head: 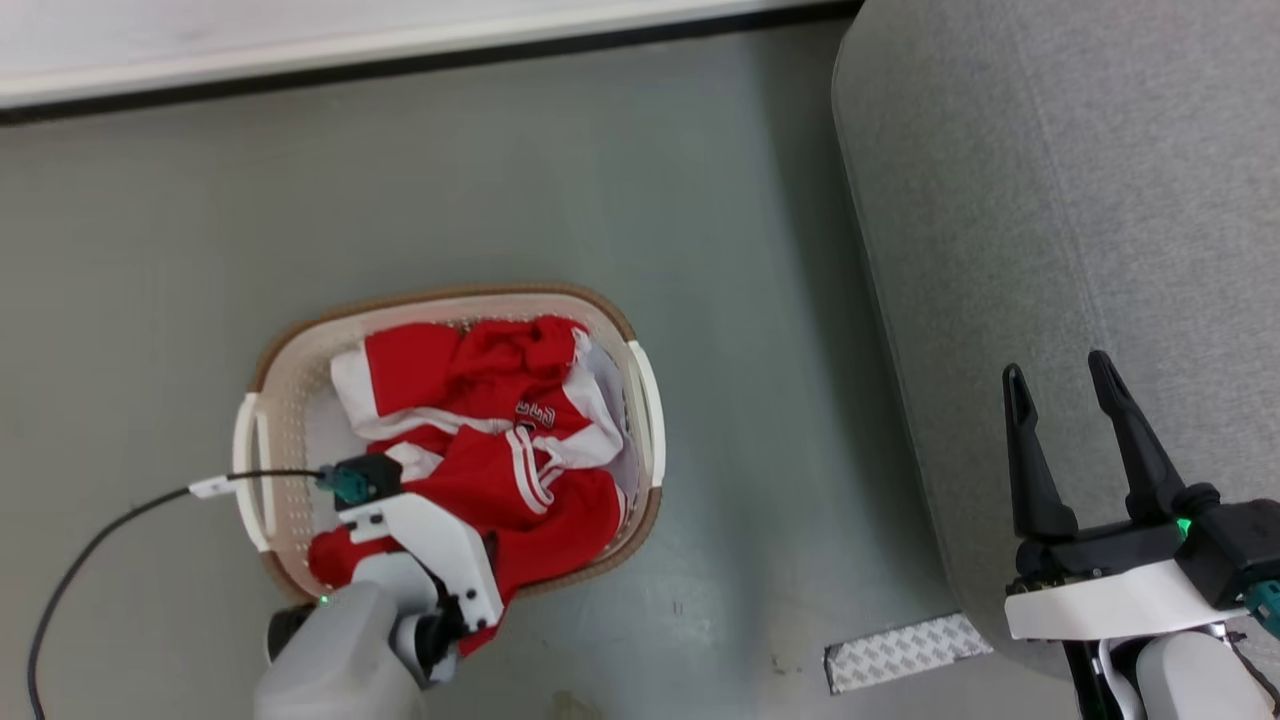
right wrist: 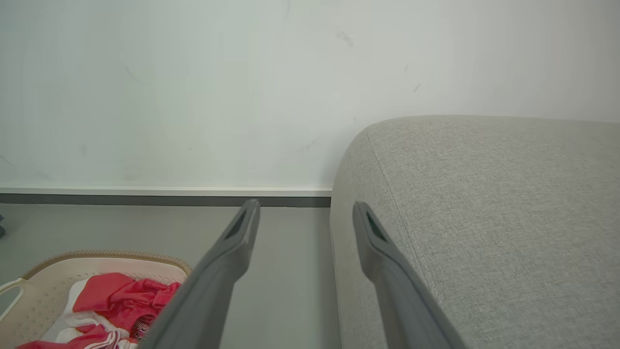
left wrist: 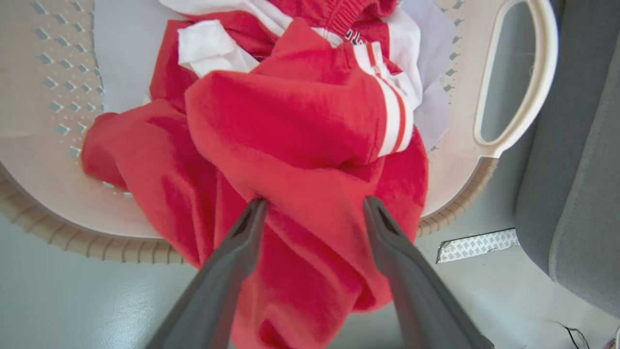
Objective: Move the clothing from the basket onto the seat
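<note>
**A:** which step is this?

**B:** the pick-up, I reckon. Left end effector (left wrist: 312, 203) has its fingers spread wide, down on the clothing (left wrist: 290, 121), nothing pinched yet. Clothing sits heaped in the basket (head: 450, 297), one fold spilling over the near rim

**A:** and next?

**B:** close on that fold, lift clear, swing over to the seat (head: 1100, 200). Right end effector (head: 1055, 372) hangs open and empty by the seat's edge

bare floor (head: 750, 350) lies open between the basket (head: 450, 297) and the seat (head: 1050, 200) at its 3 o'clock; a cable (head: 150, 503) crosses the basket's rim at 9 o'clock.
</note>
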`<state>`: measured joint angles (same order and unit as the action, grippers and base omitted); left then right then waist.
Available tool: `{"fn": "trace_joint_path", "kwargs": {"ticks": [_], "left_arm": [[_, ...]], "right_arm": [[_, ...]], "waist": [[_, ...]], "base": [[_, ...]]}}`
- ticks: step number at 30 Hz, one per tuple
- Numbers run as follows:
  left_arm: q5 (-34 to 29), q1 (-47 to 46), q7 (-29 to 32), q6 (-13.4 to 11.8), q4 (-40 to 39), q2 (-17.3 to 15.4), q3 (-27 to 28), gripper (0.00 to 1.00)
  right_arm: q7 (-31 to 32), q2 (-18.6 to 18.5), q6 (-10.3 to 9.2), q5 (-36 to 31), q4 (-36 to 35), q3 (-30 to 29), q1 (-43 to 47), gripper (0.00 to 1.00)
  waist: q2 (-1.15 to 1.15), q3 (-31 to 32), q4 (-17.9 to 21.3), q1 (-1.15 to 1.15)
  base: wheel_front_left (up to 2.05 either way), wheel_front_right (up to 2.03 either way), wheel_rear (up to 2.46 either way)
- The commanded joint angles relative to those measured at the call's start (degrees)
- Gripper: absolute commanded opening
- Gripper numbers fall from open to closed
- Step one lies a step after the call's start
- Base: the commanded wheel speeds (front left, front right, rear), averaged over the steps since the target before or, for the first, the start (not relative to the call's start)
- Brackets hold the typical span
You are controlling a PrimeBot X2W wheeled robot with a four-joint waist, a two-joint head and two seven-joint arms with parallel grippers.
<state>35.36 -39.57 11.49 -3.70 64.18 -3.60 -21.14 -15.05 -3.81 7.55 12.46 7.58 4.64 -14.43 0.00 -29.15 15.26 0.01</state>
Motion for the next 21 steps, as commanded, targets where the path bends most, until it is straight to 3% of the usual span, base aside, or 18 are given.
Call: {"fn": "trace_joint_path", "kwargs": {"ticks": [1, 14, 15, 16, 17, 21], "left_arm": [[0.09, -1.3, -0.59, -0.37, 0.43, -0.68, 0.13, 1.0], [-1.07, -6.31, -2.02, 0.45, 4.27, -1.05, -1.26, 1.0], [-1.15, -6.51, -2.12, 0.7, 4.52, -0.96, -1.5, 0.47], [-1.19, -6.62, -2.59, 1.05, 4.68, -0.87, -1.78, 0.08], [-1.36, -6.62, -2.98, 1.29, 4.87, -0.79, -2.06, 0.0], [-0.66, -5.63, -4.48, 3.08, 5.4, -0.44, -2.35, 0.0]], "right_arm": [[-0.2, 0.02, -0.13, -0.07, -0.25, -0.04, -1.07, 1.0], [-0.2, 0.39, -0.12, 0.69, -1.78, -0.11, -3.96, 1.0], [-0.2, 0.41, -0.12, 0.64, -1.77, -0.16, -4.06, 1.0], [-0.2, 0.42, -0.12, 0.67, -1.65, -0.26, -4.12, 1.0], [-0.2, 0.43, -0.12, 0.66, -1.42, -0.36, -4.15, 1.0], [-0.2, 0.52, -0.12, 0.71, -0.72, -0.79, -3.38, 1.0]], "waist": [[0.0, -2.39, 0.25, -0.01], [0.0, -9.03, 1.04, -0.01], [0.0, -9.09, 1.06, -0.01], [0.0, -9.03, 1.03, -0.01], [0.0, -8.81, 0.97, -0.01], [0.0, -6.43, 0.36, -0.01]], "base": [[0.0, 0.0, 0.0], [0.0, 0.0, 0.0], [0.0, 0.0, 0.0], [0.0, 0.0, 0.0], [0.0, 0.0, 0.0], [0.0, 0.0, 0.0]]}}
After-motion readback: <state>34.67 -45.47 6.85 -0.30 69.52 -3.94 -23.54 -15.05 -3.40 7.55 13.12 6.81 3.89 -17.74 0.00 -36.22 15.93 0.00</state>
